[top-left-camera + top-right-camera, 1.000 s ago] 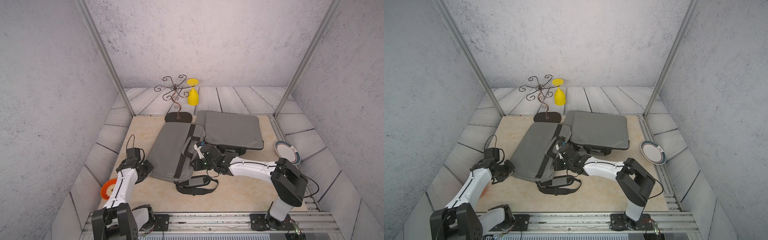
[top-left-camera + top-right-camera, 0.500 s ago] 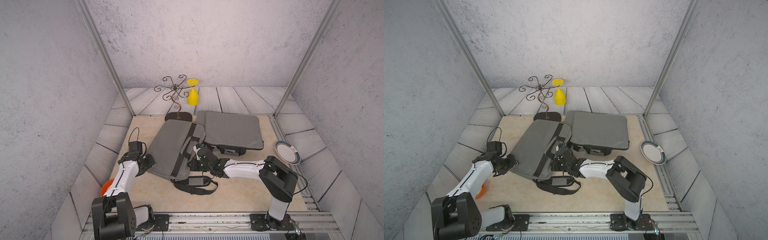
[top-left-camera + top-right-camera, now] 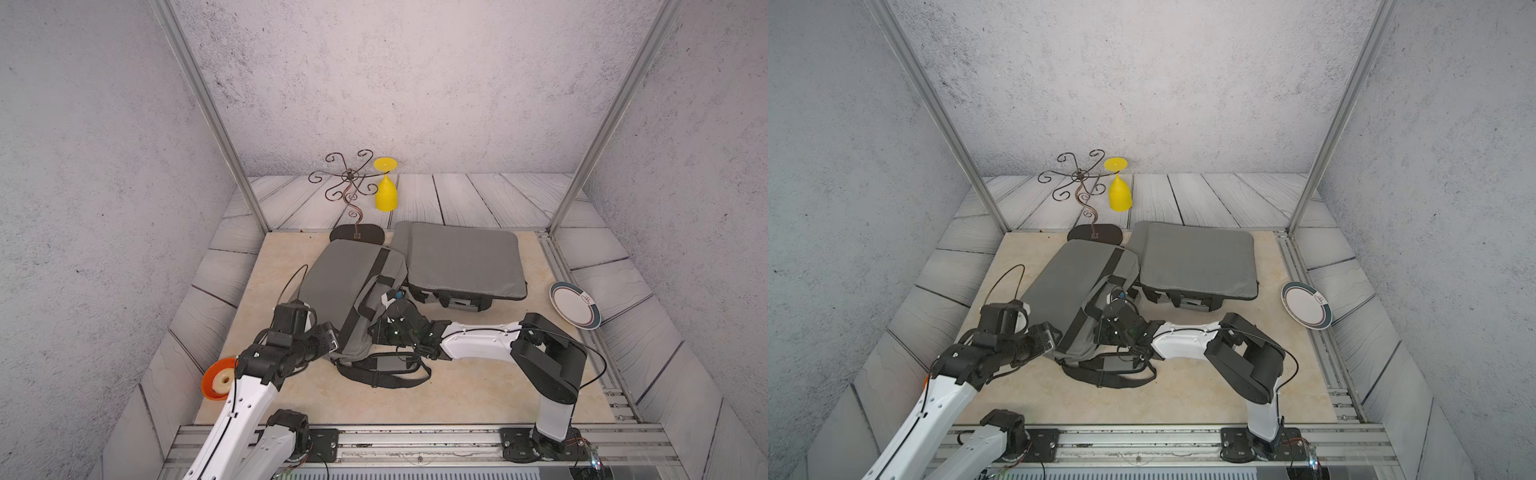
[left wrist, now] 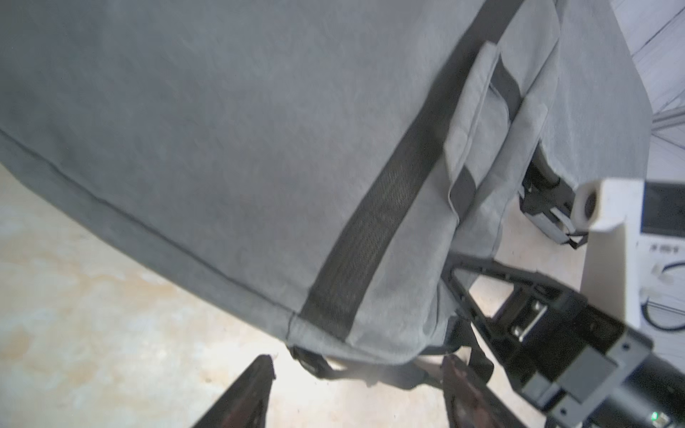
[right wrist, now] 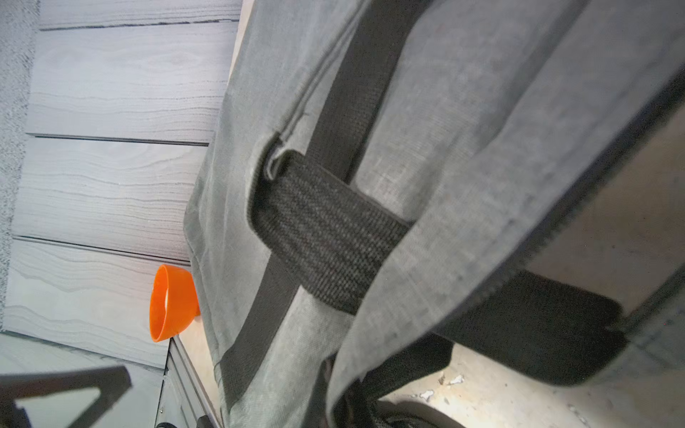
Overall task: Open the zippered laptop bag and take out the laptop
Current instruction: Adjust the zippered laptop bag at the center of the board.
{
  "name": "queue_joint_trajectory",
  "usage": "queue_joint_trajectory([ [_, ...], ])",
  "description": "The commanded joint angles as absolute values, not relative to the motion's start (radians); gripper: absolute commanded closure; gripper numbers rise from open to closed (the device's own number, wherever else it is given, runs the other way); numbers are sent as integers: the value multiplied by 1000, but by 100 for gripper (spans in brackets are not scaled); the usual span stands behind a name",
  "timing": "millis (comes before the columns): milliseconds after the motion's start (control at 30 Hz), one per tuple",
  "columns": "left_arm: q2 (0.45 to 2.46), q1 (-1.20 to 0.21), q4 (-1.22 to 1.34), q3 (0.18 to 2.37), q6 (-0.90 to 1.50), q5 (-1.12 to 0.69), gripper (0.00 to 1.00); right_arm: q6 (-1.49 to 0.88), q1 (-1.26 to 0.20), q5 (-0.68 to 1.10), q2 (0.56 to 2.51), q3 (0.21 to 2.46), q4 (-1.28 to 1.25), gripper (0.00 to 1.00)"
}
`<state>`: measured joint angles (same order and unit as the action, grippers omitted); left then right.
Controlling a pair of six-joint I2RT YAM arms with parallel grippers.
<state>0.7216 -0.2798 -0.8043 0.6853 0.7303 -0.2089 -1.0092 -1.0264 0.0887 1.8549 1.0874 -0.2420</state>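
The left gripper had its jaws apart, with the near corner of the laptop bag just ahead of the gap between them. In a top view it sat at the bag's 7 o'clock. The right gripper, jaws together, sat against the bag's edge at about 4 o'clock. Whether it pinched anything was hidden. A second grey bag lay just beside, toward 2 o'clock.
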Motion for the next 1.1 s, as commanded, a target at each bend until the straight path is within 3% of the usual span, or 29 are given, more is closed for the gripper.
queue_joint_trajectory([
  [0, 665, -373, -866, 611, 902, -164, 28, -996, -1023, 126, 1875, 1125, -269, 100],
  [233, 641, -603, -760, 462, 1089, -75, 28, -997, -1006, 135, 1874, 1143, -258, 100],
  [500, 791, -627, -527, 438, 1137, -10, 27, -1002, -1000, 137, 1865, 1134, -259, 100],
  [733, 883, -637, -572, 435, 1143, 103, 29, -999, -988, 135, 1855, 1128, -256, 100],
  [1067, 880, -601, -753, 454, 1036, 224, 67, -993, -952, 147, 1837, 1108, -255, 100],
])
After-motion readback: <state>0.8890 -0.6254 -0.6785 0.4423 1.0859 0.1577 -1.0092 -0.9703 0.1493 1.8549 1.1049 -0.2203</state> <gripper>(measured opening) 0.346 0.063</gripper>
